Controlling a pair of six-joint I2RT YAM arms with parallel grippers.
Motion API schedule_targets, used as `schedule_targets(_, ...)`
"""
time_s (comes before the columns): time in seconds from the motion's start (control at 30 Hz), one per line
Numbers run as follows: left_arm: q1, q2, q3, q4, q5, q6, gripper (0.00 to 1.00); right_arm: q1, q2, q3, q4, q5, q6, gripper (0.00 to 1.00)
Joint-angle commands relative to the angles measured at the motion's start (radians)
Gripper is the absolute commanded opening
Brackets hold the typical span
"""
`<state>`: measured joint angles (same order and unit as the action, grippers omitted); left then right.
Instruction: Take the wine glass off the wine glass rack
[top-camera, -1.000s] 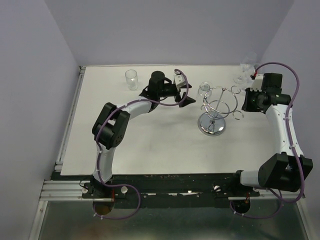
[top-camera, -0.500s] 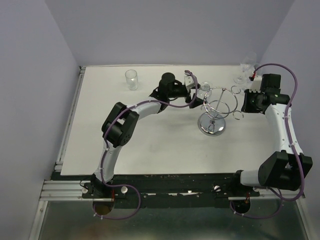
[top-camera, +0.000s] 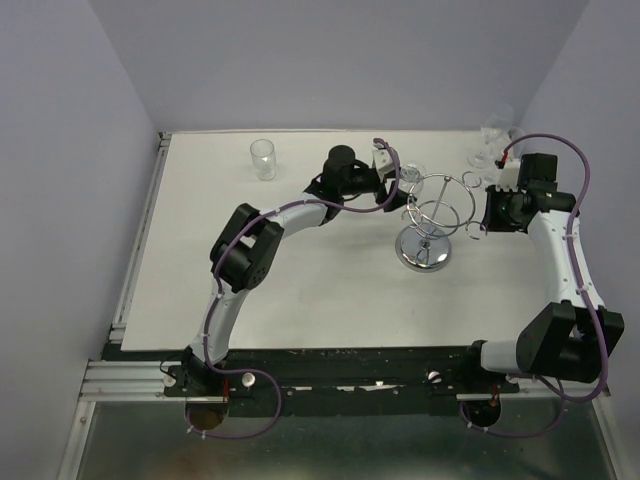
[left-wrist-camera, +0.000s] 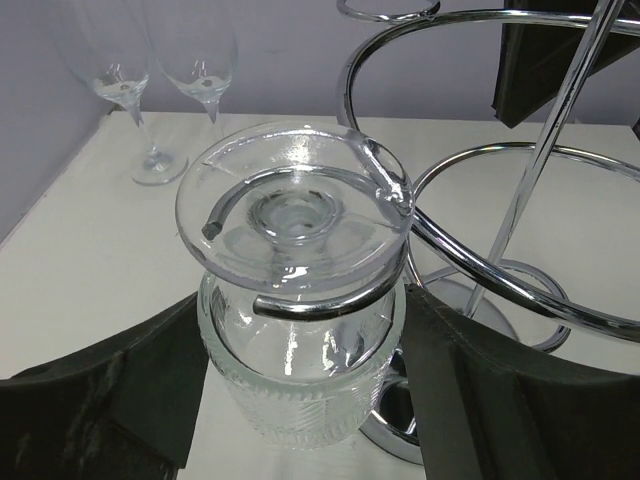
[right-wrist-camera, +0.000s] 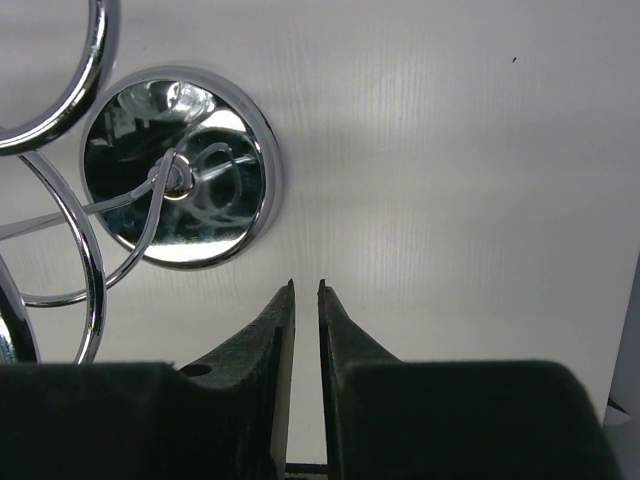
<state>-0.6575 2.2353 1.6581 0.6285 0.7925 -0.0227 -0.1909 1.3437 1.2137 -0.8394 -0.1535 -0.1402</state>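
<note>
Chrome hooks on the rack (top-camera: 425, 250) hang the glass (left-wrist-camera: 295, 215) upside down by its foot, so your left gripper (left-wrist-camera: 305, 395) straddles the bowl, spread wide; whether it presses yet, you cannot tell. Your right gripper (right-wrist-camera: 305, 292) waits nearby, nearly pressed together, empty.

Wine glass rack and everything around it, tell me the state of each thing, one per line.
wine glass rack: standing upright.
wine glass: hanging upside down by its foot on a rack hook.
left gripper: fingers flanking the glass bowl, grip unclear.
right gripper: nearly shut, empty.
tumbler: upright.
two stemmed glasses: upright in the far corner.
</note>
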Motion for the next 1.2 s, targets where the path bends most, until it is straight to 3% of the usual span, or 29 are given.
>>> schedule_targets(0.0,-0.001,-0.008,-0.018,0.039,-0.001,-0.008,0.79,-0.001,-0.025,-0.014,-0.006,-0.001,-0.006,0.23)
schedule_targets(0.23,-0.002,-0.068,-0.06,0.082,-0.009,-0.028,0.6,-0.001,-0.025,-0.005,0.002,-0.006,-0.006,0.24)
schedule_targets(0.3,-0.004,-0.097,-0.069,0.083,0.007,-0.036,0.44,-0.001,-0.026,0.0,0.006,-0.006,-0.002,0.24)
schedule_targets(0.37,-0.001,-0.121,-0.078,0.092,0.005,-0.051,0.22,-0.001,-0.026,0.003,0.013,-0.008,-0.001,0.24)
schedule_targets(0.43,-0.002,-0.14,-0.083,0.097,0.007,-0.062,0.07,-0.001,-0.028,0.003,0.022,-0.008,0.002,0.24)
schedule_targets(0.5,-0.002,-0.152,-0.078,0.1,0.007,-0.075,0.0,-0.001,-0.031,0.0,0.029,-0.012,0.005,0.24)
schedule_targets(1.07,-0.001,-0.174,-0.078,0.011,-0.064,-0.036,0.0,-0.001,-0.084,-0.065,0.068,-0.029,0.019,0.24)
schedule_targets(1.17,0.016,-0.149,-0.058,0.017,-0.101,-0.107,0.0,-0.001,-0.089,-0.068,0.071,-0.027,0.021,0.24)
